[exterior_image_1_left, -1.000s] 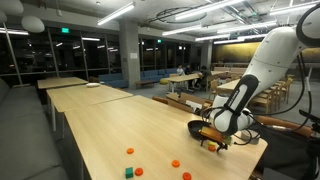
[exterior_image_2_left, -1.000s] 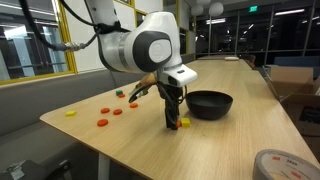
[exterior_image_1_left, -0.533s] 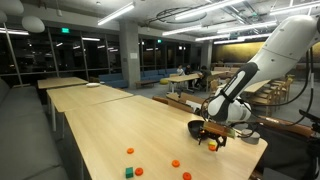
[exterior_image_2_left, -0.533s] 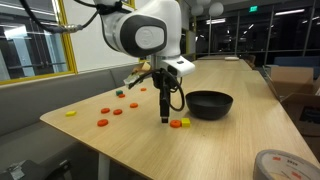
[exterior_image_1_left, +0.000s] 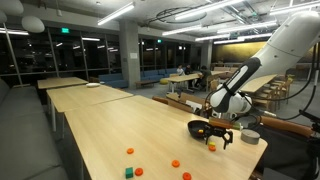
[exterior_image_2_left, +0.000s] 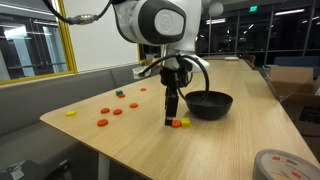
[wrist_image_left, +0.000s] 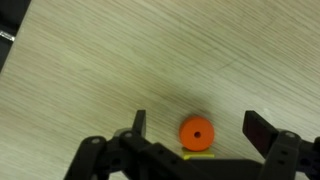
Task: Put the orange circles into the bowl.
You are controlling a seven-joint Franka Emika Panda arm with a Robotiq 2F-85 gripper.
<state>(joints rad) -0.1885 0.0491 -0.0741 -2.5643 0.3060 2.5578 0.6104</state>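
Seeing pincer released, lower middle of wrist view; orange circle lies between jaws on bench; we spot bowl centre-right in exterior view.

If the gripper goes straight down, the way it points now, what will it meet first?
Probably the orange circle, which lies on the table between the fingers of the open gripper in the wrist view, a yellow piece beside it. The fingers themselves would likely reach bare wood.

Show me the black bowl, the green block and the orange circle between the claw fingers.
black bowl (exterior_image_2_left: 214,110), in an exterior view, on its outer wall.
green block (exterior_image_1_left: 129,172), in an exterior view, on its front face.
orange circle (wrist_image_left: 196,132), wrist view, on its top face.
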